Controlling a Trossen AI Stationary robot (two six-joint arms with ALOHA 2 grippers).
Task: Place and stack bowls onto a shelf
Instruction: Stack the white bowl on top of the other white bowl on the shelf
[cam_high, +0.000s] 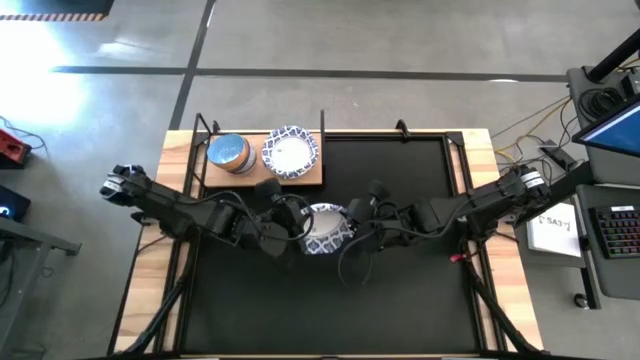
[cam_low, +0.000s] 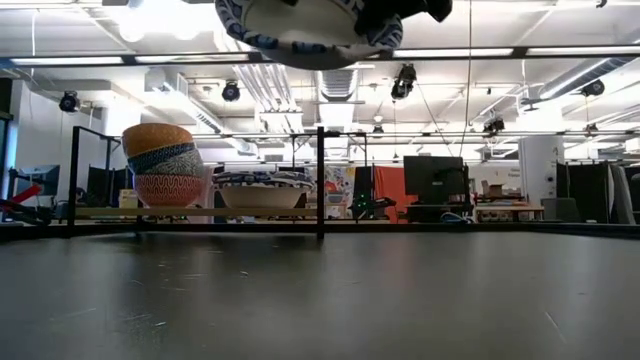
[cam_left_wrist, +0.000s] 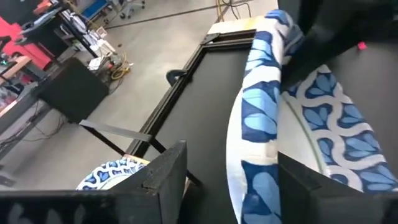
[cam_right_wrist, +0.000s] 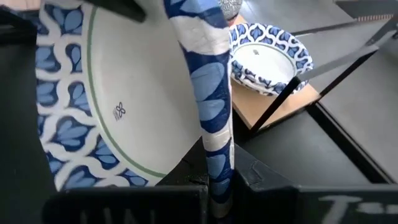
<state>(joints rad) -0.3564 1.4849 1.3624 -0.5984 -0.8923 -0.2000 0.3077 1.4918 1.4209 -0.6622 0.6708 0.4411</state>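
A white bowl with a blue patterned rim (cam_high: 326, 228) is held in the air above the middle of the black mat (cam_high: 400, 300) that covers the worktop (cam_high: 150, 290), between the two hands. The left hand (cam_high: 292, 222) meets the bowl from the left side; in the left wrist view its fingers (cam_left_wrist: 163, 176) straddle the bowl's rim, one outside the wall and one inside, though contact on both faces cannot be confirmed. The right hand (cam_high: 357, 226) meets the bowl from the right side; in the right wrist view the rim passes down between its fingers, which are closed on the bowl wall. In the low view the bowl (cam_low: 305, 28) hangs well clear of the mat, near the top of the frame, roughly level. The shelf (cam_high: 262, 178) stands at the far left part of the worktop, behind and to the left of the held bowl. On its board rest a stack of smaller coloured bowls (cam_low: 164, 165) at the left and a stack of blue-rimmed white bowls (cam_low: 263, 189) just beside it, at the right. The held bowl is apart from the shelf and lies nearer its right end.
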